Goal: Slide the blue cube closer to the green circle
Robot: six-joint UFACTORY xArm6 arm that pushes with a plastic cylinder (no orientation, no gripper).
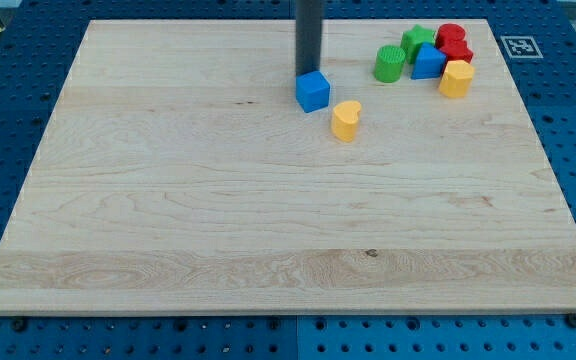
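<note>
My tip (310, 74) sits right at the top edge of the blue cube (312, 91), on its far side and a bit toward the view's left. It looks like it is touching the cube, or almost.

The blue cube is on the wooden counter (218, 220), near the view's top and around the middle. The green circle (390, 64) is off to the view's right of it, a little higher up. There is still a clear gap between the two, so the job is not done yet.

A yellow heart (346, 119) sits just beside the cube, down and to the right (not really in the way, I think). Past the green circle there is a little bunch of blocks: a green one (417, 41), a blue one (428, 63), two red ones (453, 42) and a yellow one (456, 79).

I have no jaws, only the rod, so there is nothing to open or shut.

What is left: push the cube to the right, toward the green circle.
</note>
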